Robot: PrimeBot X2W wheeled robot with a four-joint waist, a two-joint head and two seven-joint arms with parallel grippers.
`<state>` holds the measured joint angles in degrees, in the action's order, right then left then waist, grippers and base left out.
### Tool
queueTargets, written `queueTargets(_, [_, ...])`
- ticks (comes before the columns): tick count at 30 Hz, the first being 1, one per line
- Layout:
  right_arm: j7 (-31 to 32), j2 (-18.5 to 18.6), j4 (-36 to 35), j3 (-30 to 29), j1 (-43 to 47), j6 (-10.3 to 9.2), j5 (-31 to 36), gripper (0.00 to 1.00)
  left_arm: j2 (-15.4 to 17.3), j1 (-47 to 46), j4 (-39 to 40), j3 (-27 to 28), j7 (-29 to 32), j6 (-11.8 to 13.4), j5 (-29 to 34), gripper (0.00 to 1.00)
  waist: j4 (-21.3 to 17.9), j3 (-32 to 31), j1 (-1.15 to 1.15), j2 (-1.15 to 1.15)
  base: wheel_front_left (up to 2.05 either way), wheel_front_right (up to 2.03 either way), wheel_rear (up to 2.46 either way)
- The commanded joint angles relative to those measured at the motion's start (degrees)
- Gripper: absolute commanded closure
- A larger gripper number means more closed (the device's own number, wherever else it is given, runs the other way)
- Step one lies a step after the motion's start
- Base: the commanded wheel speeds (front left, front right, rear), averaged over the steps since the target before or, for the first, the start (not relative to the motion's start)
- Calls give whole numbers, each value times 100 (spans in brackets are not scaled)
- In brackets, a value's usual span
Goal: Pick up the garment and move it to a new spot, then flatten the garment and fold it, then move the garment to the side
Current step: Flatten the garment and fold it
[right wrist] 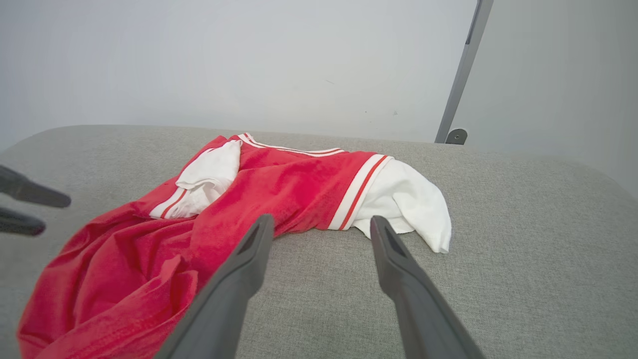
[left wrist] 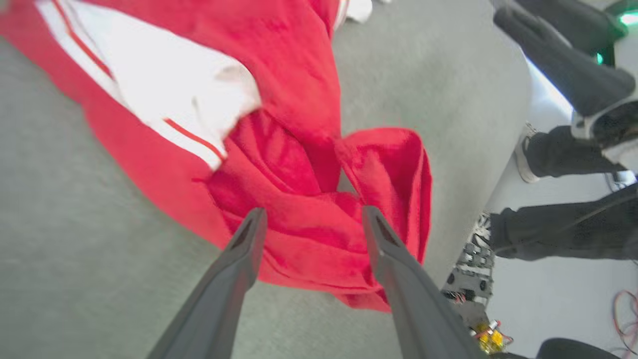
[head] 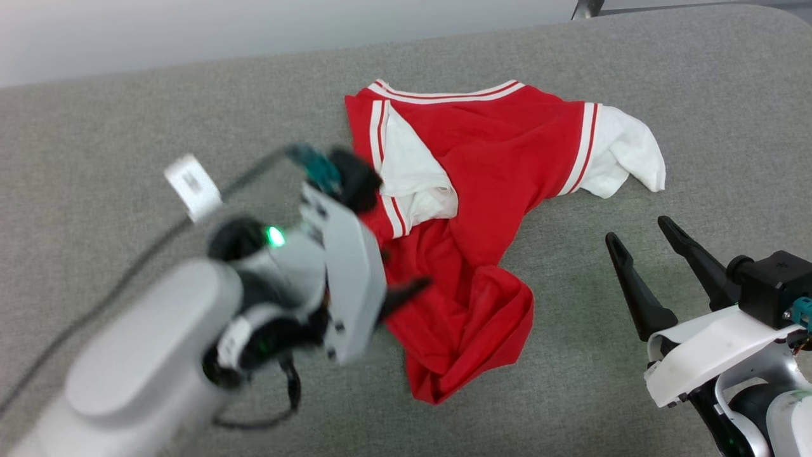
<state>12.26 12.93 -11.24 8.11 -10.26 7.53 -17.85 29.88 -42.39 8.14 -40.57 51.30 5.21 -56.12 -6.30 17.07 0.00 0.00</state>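
We find the garment (head: 488,165) crumpled, flattening and folding yet to do, our left claw (left wrist: 313,212) and right claw (head: 638,230) both spread, empty.

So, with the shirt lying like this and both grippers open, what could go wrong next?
The garment lies twisted, its hem bunched at the open left gripper; a pinch there may catch several layers, so it would not flatten.
One white sleeve is folded onto the red body; folding now could trap it.
The hem sits near the padded surface's edge; a pull toward it might drag cloth off.
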Motion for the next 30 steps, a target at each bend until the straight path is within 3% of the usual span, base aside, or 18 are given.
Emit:
queueTargets(1, [-25,-25,10,-3,-48,-9,-2,0,-1,-67,-23,13,28,18,51,0,5,-10,0,0,0,0,0])
queueTargets(6, [-44,-25,22,33,-79,-9,-31,0,-93,-872,-578,26,92,-96,379,0,-20,20,0,0,0,0,0])
queueTargets(11, [-86,-47,53,102,-145,-9,-60,0,-516,-1573,-1928,-175,-111,-280,795,0,-142,158,0,0,0,0,0])
queueTargets(16, [-153,-85,125,176,-246,-9,-93,0,-954,-2073,-3329,-86,-403,-335,822,0,-346,336,0,0,0,0,0])
queueTargets(19, [-209,-99,169,189,-277,-9,-97,0,-1047,-2275,-3954,-125,-482,-489,864,0,-435,409,0,0,0,0,0])
queueTargets(30, [-269,-105,285,220,-374,-9,-84,0,-1309,-2592,-5123,-71,-589,-857,651,0,-460,537,0,0,0,0,0])
